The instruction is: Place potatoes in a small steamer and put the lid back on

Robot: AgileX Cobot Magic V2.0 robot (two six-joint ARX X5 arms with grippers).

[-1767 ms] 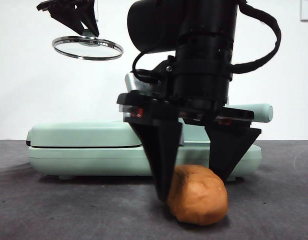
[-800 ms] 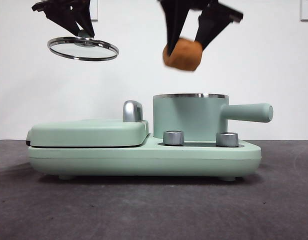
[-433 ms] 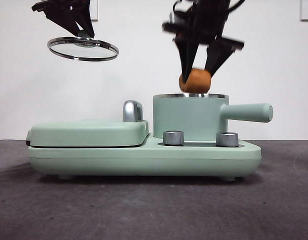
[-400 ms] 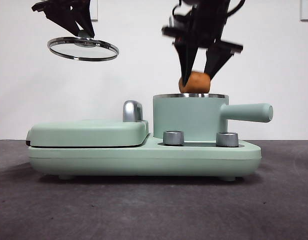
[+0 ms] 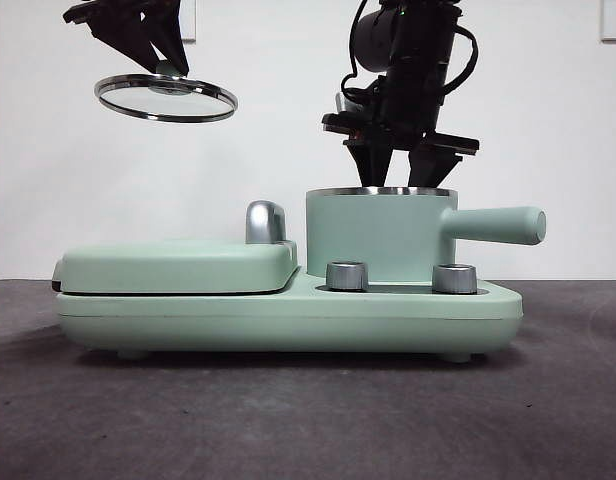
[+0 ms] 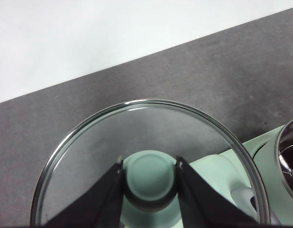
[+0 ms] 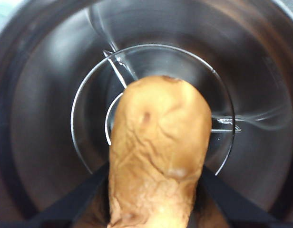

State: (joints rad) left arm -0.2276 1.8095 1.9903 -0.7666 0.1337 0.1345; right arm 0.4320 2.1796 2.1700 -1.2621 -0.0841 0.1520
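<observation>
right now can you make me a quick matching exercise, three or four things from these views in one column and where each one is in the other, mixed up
Things:
1. potato
2. lid
3. small steamer
4. right gripper

Places:
A. held up in the air by its knob in the left gripper, above the flat griddle cover
B. standing on the mint-green base, handle sticking out sideways
C. between black jaws, down inside the steel pot
D. reaching down into the pot's open top

Pairs: 1-C, 2-A, 3-B, 4-D

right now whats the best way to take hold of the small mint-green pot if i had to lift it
Probably by the straight mint-green side handle, approached from the side it sticks out on. It juts level from the small mint-green pot, clear of the right gripper lowering the orange-brown potato inside.
</observation>
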